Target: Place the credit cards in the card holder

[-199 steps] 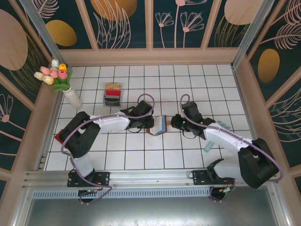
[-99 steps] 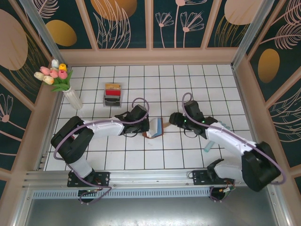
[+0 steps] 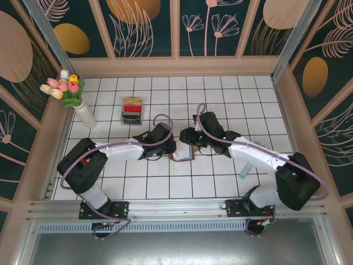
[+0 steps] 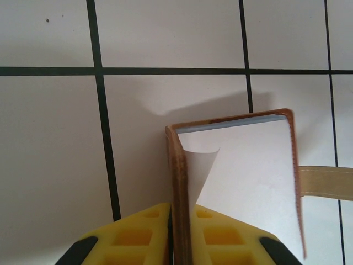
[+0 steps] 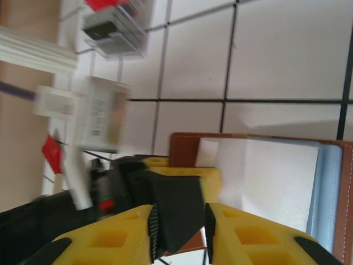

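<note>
Open card holder [image 4: 237,176] on the white tiled table [image 3: 160,185], mid-table between the two arms. Left gripper [image 4: 179,212] pinches one leaf, which is seen edge-on and runs straight away from it. The other leaf spreads rightward, pale lining up. Right gripper [image 5: 179,208]: fingers apart, dark shape between, grip indeterminate.

Card holder [image 4: 237,176]: brown leather, matt, with a stitched edge; the inner face is smooth and pale, and a thin paper-like flap [image 4: 199,168] curls from it. Left gripper [image 4: 180,208] and right gripper [image 5: 179,215]: matt moulded yellow plastic fingers [image 4: 135,237]; ribbed black rubbery pads [image 5: 155,232] line the right pair. Table [image 3: 160,187]: smooth white tiles with black joints. Front rail [image 3: 176,208]: brushed grey metal. Tray [image 3: 123,116]: pale plastic. Wall frame [image 3: 176,66]: light matt wood.
</note>
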You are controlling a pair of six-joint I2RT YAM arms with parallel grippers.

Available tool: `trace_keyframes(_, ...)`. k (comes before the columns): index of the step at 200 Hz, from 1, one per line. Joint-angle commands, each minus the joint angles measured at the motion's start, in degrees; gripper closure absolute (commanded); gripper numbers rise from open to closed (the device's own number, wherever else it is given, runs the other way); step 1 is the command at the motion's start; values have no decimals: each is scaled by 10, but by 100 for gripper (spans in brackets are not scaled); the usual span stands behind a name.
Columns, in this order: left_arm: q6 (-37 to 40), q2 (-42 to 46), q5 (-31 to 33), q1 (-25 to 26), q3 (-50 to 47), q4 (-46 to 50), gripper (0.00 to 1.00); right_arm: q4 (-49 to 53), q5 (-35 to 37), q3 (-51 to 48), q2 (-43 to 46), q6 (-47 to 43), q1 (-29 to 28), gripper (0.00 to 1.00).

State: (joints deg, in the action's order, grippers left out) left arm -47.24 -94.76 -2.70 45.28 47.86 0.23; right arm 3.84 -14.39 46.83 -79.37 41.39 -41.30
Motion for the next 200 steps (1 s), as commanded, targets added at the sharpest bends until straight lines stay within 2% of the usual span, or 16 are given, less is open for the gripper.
trace_keyframes(1,-9,12,-8,-1,-11,-17,83,-41,-5,-2,-43,23,-2,70)
trace_keyframes(33,-13,12,-10,-1,-16,-23,80,-68,-39,4,-118,13,-3,70)
trace_keyframes(66,-20,31,4,-2,-30,-20,74,-67,-21,-4,-158,15,-4,67)
trace_keyframes(79,-28,53,17,-1,-42,-18,64,-29,-5,10,-175,0,-6,63)
trace_keyframes(97,-42,100,50,-1,-65,-9,63,22,31,28,-197,-28,-19,53)
trace_keyframes(109,-56,144,81,-1,-87,-6,49,38,39,36,-209,-39,-27,50)
trace_keyframes(125,-71,202,123,-2,-116,-1,50,70,65,54,-231,-54,-48,47)
trace_keyframes(150,-93,279,177,-12,-152,21,46,129,124,92,-278,-72,-83,44)
trace_keyframes(159,-99,304,190,-22,-164,30,45,146,147,102,-294,-72,-96,38)
trace_keyframes(167,-102,324,192,-34,-177,32,44,165,173,115,-312,-70,-109,29)
trace_keyframes(200,-97,386,169,-99,-217,41,46,233,246,173,-395,-68,-162,20)
